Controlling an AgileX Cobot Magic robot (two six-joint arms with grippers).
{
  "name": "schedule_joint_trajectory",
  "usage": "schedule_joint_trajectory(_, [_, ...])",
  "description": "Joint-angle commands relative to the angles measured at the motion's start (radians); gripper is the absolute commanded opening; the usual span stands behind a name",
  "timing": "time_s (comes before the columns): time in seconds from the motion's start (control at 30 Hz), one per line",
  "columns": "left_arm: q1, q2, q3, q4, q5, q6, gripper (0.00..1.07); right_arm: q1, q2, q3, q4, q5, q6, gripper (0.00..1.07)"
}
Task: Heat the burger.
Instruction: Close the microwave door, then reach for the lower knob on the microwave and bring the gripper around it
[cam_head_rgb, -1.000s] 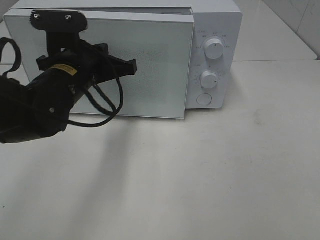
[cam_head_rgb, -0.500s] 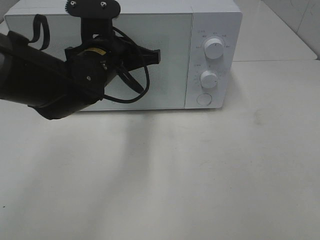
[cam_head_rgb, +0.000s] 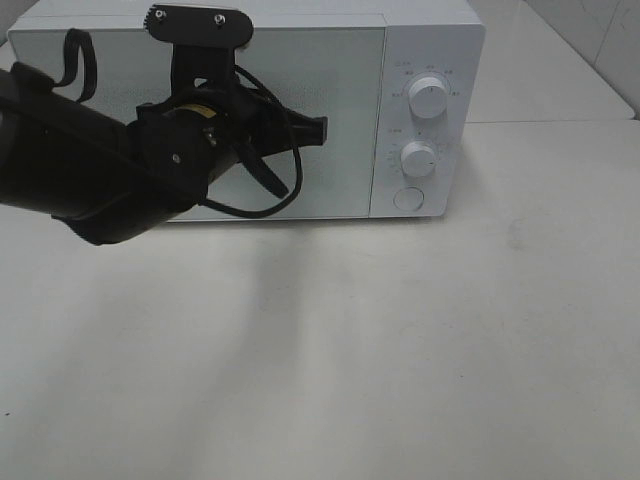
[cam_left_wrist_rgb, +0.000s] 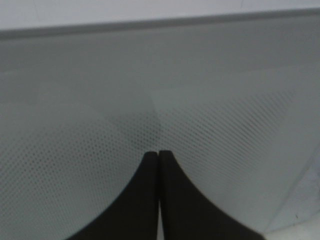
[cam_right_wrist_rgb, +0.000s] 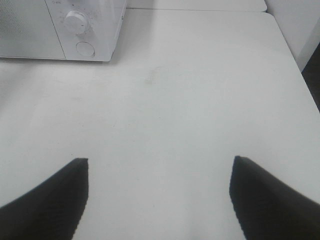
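The burger is out of view in every frame. The white microwave (cam_head_rgb: 425, 40) stands at the back of the table with its door (cam_head_rgb: 345, 120) closed flush. My left gripper (cam_left_wrist_rgb: 159, 156) is shut, its two black fingertips together and pressed against the dotted door panel. In the exterior view the left arm (cam_head_rgb: 150, 170) covers the left half of the door and hides the fingertips. My right gripper (cam_right_wrist_rgb: 159, 160) is open and empty above bare table, to the right of the microwave (cam_right_wrist_rgb: 100, 30).
The microwave's control panel has an upper knob (cam_head_rgb: 428, 98), a lower knob (cam_head_rgb: 418, 159) and a round button (cam_head_rgb: 407, 198). The white table (cam_head_rgb: 400, 350) stretches in front of the microwave. A table seam and a tiled wall lie at the far right.
The microwave door swung from ajar to fully closed. My left arm moved right and in toward the microwave, following the door.
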Motion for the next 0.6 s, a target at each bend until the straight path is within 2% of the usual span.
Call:
schedule_joint_trajectory(0.03, [-0.03, -0.048, 0.047, -0.005, 0.056, 0.006, 0.0, -0.004, -0.026, 0.002, 0.003, -0.008, -0.013, 0.76])
schedule_joint_trajectory(0.17, [-0.037, -0.109, 0.098, -0.004, 0.197, 0.006, 0.0, -0.004, -0.026, 0.002, 0.003, -0.008, -0.013, 0.76])
schedule_joint_trajectory(0.2, [-0.03, -0.139, 0.113, -0.005, 0.304, 0.006, 0.0, -0.004, -0.026, 0.002, 0.003, -0.008, -0.013, 0.76])
schedule_joint_trajectory(0.23, [-0.03, -0.139, 0.113, -0.005, 0.304, 0.006, 0.0, -0.004, -0.026, 0.002, 0.003, -0.008, -0.013, 0.76])
schedule_joint_trajectory(0.27, [-0.01, -0.165, 0.118, -0.004, 0.431, 0.006, 0.0, -0.004, -0.026, 0.002, 0.003, -0.008, -0.013, 0.76])
schedule_joint_trajectory(0.3, [0.005, -0.176, 0.118, -0.004, 0.51, 0.006, 0.05, -0.004, -0.026, 0.002, 0.003, -0.008, -0.013, 0.76])
schedule_joint_trajectory(0.33, [0.005, -0.176, 0.118, -0.004, 0.51, 0.006, 0.05, -0.004, -0.026, 0.002, 0.003, -0.008, -0.013, 0.76])
schedule_joint_trajectory(0.4, [0.058, -0.198, 0.118, 0.007, 0.717, 0.006, 0.32, -0.004, -0.026, 0.002, 0.003, -0.008, -0.011, 0.76])
schedule_joint_trajectory(0.43, [0.058, -0.198, 0.118, 0.007, 0.717, 0.006, 0.32, -0.004, -0.026, 0.002, 0.003, -0.008, -0.011, 0.76])
schedule_joint_trajectory(0.47, [0.097, -0.202, 0.118, 0.009, 0.858, 0.002, 0.67, -0.004, -0.026, 0.002, 0.003, -0.008, -0.011, 0.76])
schedule_joint_trajectory(0.5, [0.121, -0.202, 0.118, 0.017, 0.921, 0.002, 0.85, -0.004, -0.026, 0.002, 0.003, -0.008, -0.011, 0.76])
schedule_joint_trajectory(0.53, [0.121, -0.202, 0.118, 0.017, 0.921, 0.002, 0.85, -0.004, -0.026, 0.002, 0.003, -0.008, -0.011, 0.76])
schedule_joint_trajectory(0.57, [0.164, -0.205, 0.118, 0.045, 1.027, 0.001, 1.01, -0.004, -0.026, 0.002, 0.003, -0.008, -0.011, 0.76])
schedule_joint_trajectory(0.6, [0.191, -0.209, 0.118, 0.063, 1.071, 0.001, 1.0, -0.004, -0.026, 0.002, 0.003, -0.008, -0.011, 0.76])
